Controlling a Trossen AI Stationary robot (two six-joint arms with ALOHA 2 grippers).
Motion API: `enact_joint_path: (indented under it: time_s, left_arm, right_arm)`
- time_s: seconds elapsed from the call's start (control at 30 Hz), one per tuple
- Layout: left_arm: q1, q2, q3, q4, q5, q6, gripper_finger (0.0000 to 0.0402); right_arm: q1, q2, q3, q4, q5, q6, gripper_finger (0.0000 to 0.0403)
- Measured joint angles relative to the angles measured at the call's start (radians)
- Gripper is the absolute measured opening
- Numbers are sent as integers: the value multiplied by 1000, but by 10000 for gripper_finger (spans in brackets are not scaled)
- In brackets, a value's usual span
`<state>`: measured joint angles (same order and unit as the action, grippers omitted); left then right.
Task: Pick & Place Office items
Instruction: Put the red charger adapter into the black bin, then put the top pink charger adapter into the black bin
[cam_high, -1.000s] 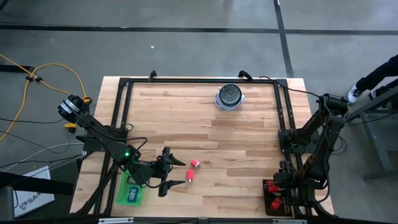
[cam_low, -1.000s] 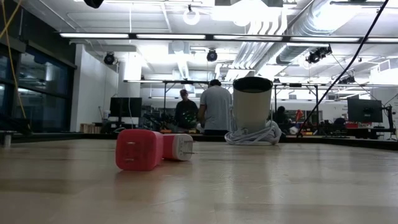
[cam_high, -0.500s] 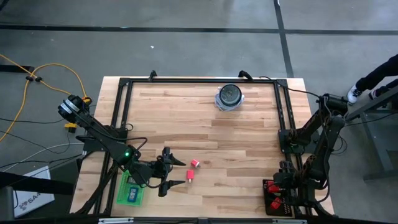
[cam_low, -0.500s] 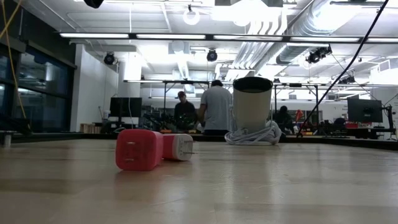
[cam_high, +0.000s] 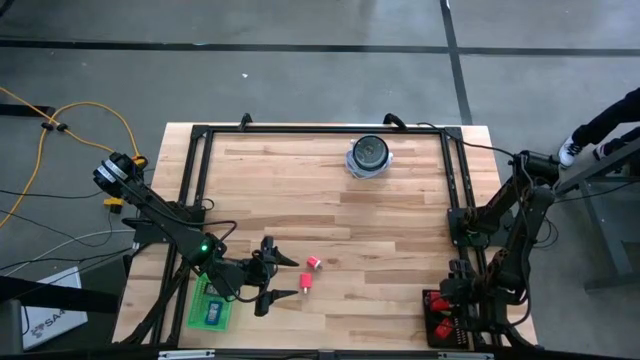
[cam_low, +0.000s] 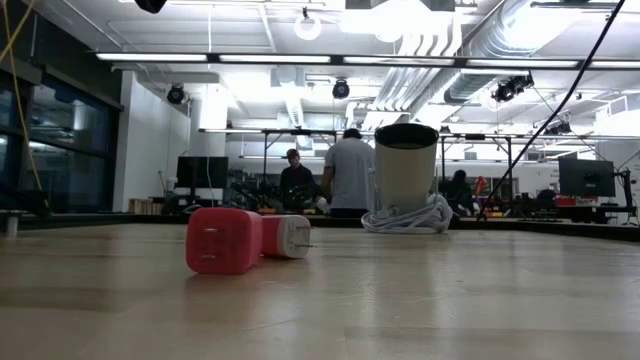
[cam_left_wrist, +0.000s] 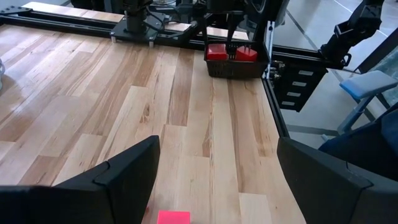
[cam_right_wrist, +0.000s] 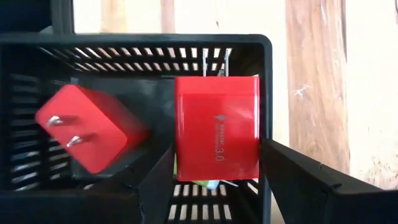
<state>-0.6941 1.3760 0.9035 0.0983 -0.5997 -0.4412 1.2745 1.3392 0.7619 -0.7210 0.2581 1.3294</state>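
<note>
Setting: wooden table (cam_high: 330, 200) inside a black frame, grey floor around it; the low view looks into a workshop where people stand far behind.
Left gripper: the left gripper (cam_high: 284, 279) hovers well above the table's front-left part, fingers spread wide and empty, pointed at the loose red pieces.
Red block: a red block (cam_high: 306, 284) lies on the wood just beyond the fingertips — in the left wrist view its edge (cam_left_wrist: 173, 217) shows between the two fingers.
Small red-pink piece: a smaller pronged piece (cam_high: 312, 263) sits just beside the block, apart from the gripper.
Green tray: a green tray (cam_high: 211, 310) at the front-left edge, beside the left arm, holds a few small blue and dark items.
Right gripper: the right gripper (cam_right_wrist: 214, 186) holds a red charger at the black basket (cam_high: 445, 328) at the front-right corner; another red charger lies inside.
Round object: a blue-white container (cam_high: 369, 156) with a dark top stands well apart at the far side.
Step in hand: the right gripper holds a red charger at the basket — the left gripper stands still.
Next move: likely the right arm moves the charger at the basket while the left gripper stays still; the neighbouring piece is near enough to get nudged.
</note>
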Motion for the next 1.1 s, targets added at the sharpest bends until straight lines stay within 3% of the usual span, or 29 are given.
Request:
enact_joint_path:
  time_s: [0.5, 0.73, 1.1]
  left_arm:
    - [0, 0, 0, 0, 0, 0, 317]
    - [0, 0, 0, 0, 0, 0, 317]
    - [0, 0, 0, 0, 0, 0, 317]
  right_arm:
    - [-61, 0, 33, -32, -7, -104, 229]
    - [-84, -6, 33, -31, -69, -104, 229]
    - [-123, -126, 34, -23, -64, -143, 229]
